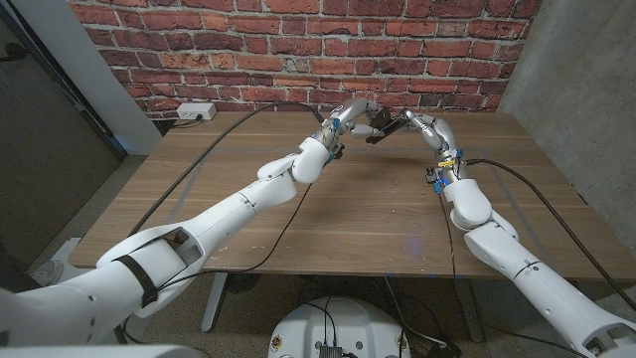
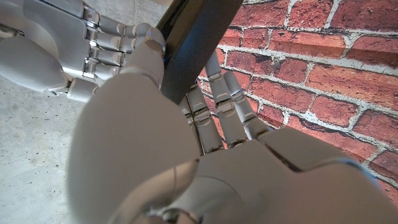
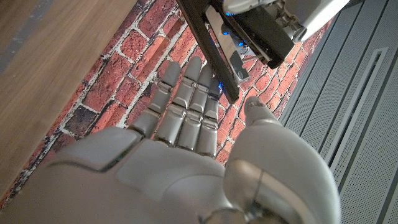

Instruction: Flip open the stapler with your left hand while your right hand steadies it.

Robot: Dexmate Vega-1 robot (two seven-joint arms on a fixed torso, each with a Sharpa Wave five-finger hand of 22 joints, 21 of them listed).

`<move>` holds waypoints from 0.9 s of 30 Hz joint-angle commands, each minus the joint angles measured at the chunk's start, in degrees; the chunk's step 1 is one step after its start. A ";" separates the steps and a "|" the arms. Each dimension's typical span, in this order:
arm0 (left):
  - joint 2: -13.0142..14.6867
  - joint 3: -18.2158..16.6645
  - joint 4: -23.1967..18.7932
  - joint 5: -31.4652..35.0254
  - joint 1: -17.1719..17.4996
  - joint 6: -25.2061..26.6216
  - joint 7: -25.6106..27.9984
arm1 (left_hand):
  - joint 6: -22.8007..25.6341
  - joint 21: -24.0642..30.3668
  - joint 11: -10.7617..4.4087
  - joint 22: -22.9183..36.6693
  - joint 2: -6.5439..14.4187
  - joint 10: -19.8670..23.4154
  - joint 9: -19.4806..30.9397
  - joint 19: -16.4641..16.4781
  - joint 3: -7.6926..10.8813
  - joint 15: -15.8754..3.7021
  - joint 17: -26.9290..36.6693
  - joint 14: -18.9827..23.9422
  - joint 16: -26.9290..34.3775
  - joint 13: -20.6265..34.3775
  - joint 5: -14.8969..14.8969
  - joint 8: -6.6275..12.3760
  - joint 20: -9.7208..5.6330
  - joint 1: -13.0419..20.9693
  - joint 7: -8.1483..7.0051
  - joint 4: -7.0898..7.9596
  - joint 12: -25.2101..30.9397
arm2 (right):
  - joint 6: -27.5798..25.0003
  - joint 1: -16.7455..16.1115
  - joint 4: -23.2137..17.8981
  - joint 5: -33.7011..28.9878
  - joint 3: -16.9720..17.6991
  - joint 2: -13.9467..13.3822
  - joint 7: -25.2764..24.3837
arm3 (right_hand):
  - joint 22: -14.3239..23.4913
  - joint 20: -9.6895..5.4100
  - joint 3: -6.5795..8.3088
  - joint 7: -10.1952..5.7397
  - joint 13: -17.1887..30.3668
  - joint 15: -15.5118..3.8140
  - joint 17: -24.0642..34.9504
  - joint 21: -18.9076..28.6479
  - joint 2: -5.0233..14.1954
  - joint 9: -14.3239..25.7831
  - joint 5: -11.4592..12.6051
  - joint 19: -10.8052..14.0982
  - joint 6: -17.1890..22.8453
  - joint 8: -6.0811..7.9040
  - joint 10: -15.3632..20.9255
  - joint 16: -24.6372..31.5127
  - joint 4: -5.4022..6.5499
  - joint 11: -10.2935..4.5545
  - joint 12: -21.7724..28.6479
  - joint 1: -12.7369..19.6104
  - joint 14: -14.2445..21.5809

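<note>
1. overhead, the table (image 1: 328, 214) is wood; a brick wall (image 1: 298, 50) stands behind, with a power strip (image 1: 195, 112) at its foot.
2. the stapler (image 1: 383, 126) is held above the table's far edge.
3. left hand (image 1: 350, 116) grips one end of it, right hand is part open at the other.

Stapler (image 1: 382, 126) was held above desk (image 1: 348, 219) far edge, btwn left hand (image 1: 353, 112) and right hand (image 1: 422, 124); brick wall (image 1: 298, 50) behind.

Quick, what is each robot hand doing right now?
Left hand: holding the stapler.
Right hand: part open at the stapler's other end.
</note>
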 commanded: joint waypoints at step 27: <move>0.70 -1.78 -1.01 2.39 2.13 -6.80 5.10 | 5.37 1.43 -5.71 -1.26 1.54 5.70 0.32 -0.63 3.21 -13.00 1.04 8.81 -1.02 0.56 0.19 -0.14 -0.38 1.09 -0.39 2.74 -1.06 | -9.83 -3.54 -7.49 -10.68 0.74 -1.23 -11.40 | -1.53 -4.38 2.00 -0.53 5.70 -7.61 13.24 7.89 3.54 3.39 0.10 2.11 17.91 8.11 22.16 15.95 -3.26 -2.48 9.45 14.29 14.65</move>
